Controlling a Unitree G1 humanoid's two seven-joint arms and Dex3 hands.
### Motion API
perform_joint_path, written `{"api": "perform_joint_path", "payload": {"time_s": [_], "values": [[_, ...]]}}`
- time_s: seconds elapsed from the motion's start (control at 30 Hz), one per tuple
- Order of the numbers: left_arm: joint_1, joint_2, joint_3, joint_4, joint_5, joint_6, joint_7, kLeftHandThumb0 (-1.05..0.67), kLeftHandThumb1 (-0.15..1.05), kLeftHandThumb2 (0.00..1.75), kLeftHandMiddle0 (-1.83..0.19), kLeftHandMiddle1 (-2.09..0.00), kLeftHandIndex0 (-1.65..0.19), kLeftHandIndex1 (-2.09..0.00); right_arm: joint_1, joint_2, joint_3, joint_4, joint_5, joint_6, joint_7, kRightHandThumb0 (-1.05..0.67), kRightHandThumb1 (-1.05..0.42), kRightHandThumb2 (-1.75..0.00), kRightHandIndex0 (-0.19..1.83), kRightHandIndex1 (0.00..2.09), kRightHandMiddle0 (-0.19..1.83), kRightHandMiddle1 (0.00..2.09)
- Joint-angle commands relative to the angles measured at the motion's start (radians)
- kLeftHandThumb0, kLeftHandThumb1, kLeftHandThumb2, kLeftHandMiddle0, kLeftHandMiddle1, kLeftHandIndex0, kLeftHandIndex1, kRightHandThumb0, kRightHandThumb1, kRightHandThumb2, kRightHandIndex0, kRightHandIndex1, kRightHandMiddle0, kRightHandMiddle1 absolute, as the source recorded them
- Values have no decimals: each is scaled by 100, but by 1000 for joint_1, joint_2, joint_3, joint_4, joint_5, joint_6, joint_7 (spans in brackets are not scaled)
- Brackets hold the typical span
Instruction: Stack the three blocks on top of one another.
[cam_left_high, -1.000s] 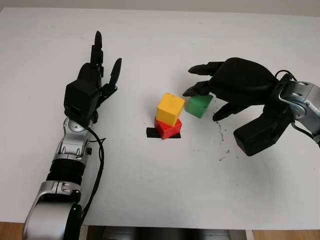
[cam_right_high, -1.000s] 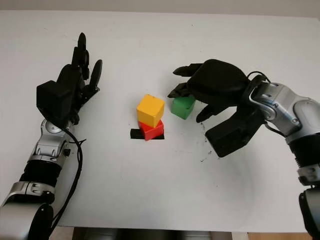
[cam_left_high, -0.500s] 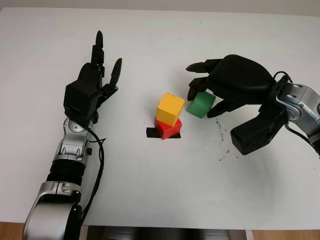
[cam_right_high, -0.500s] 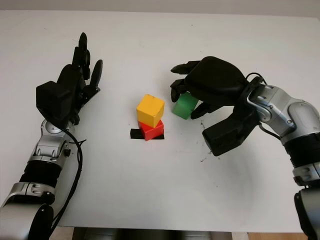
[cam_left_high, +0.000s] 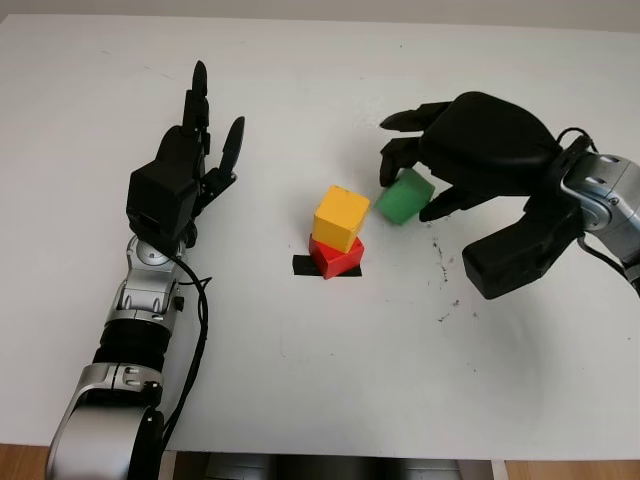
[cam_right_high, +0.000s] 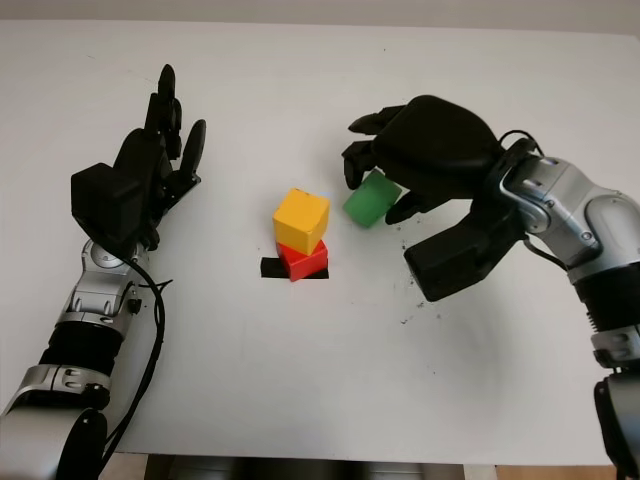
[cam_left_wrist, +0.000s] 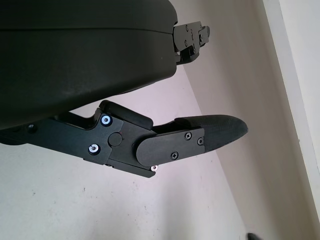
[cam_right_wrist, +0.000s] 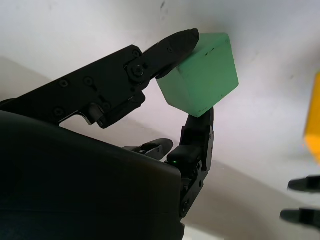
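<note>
Nearest, lower centre of the head views: red block (cam_left_high: 333, 258) is sitting on a black tape mark (cam_left_high: 303, 265), yellow block (cam_left_high: 341, 217) is resting on top of it, turned a bit off square. Two of three are stacked.

Right of centre: right hand (cam_left_high: 425, 170) is pinching the green block (cam_left_high: 404, 196) between thumb and fingers (cam_right_wrist: 172, 44). A second ago the block was lying flat on the white table (cam_left_high: 320, 380) with the hand only closing round it; now it is tilting, one corner dipping toward the stack, and looking raised off the surface. So the grasp is made and the lift is starting; carrying over and setting on the yellow block is what is left.

Green block is a cube, no real long axis; its top face is slanting toward upper left.

Upper left: left hand (cam_left_high: 195, 150) is hovering over the table, open, holding nothing, well apart from the blocks.
</note>
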Motion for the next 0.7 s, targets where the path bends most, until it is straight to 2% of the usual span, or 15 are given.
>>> {"api": "perform_joint_path", "payload": {"time_s": [0.0, 0.23, 0.4, 0.67], "values": [[4, 1, -4, -6, 1, -3, 2, -71, 105, 59, 17, -6, 17, -5, -24, -25, -33, -33, 9, 17, -4, -41, -88, -6, 44, 5, 65, 107], [1, -2, -5, 3, 2, -10, 5, -70, 105, 58, 17, -6, 18, -5, 15, 9, -102, -128, 84, 119, 10, -40, -89, -6, 43, 5, 62, 109], [3, -1, -3, 4, -2, -17, -1, -69, 105, 58, 16, -6, 17, -5, 51, 58, -148, -200, 147, 207, 9, -37, -89, -5, 43, 5, 53, 125], [3, 2, -1, 7, -4, -23, -2, -70, 105, 58, 17, -5, 17, -5, 78, 215, -260, -349, 510, 521, 188, -33, -93, -6, 39, 3, 37, 154]]}}
